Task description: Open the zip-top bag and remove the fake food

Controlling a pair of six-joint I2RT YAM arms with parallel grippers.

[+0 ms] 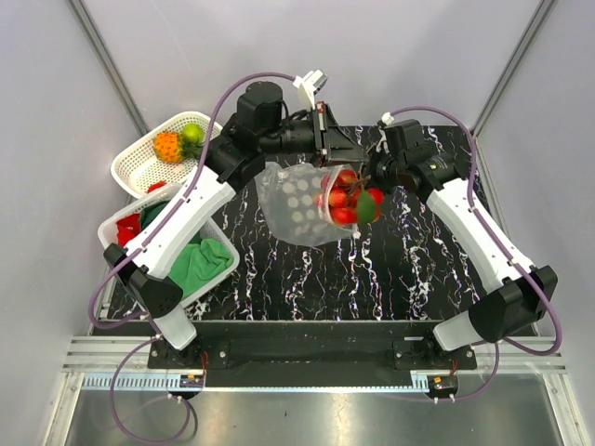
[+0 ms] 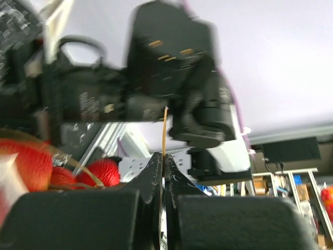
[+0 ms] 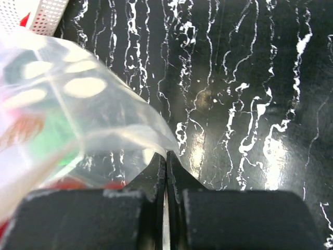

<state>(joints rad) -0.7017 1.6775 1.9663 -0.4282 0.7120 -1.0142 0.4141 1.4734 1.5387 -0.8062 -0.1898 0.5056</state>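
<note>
The zip-top bag (image 1: 296, 200) hangs above the surface (image 1: 418, 265). The left end effector (image 1: 326, 151) and the right end effector (image 1: 368, 177) are each pressed together on its edge. It contains red fake food (image 1: 344, 197). One white basket (image 1: 125, 174) holds an orange bumpy piece (image 1: 168, 146) and a green fruit (image 1: 191, 134). The second basket (image 1: 110, 221) holds a green cloth (image 1: 203, 260) and a red cloth (image 1: 128, 226).

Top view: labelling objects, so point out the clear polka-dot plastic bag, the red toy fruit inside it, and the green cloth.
clear polka-dot plastic bag (image 1: 294, 200), top view, dotted side panel
red toy fruit (image 1: 342, 197), top view, cluster's middle
green cloth (image 1: 206, 263), top view, its middle
</note>
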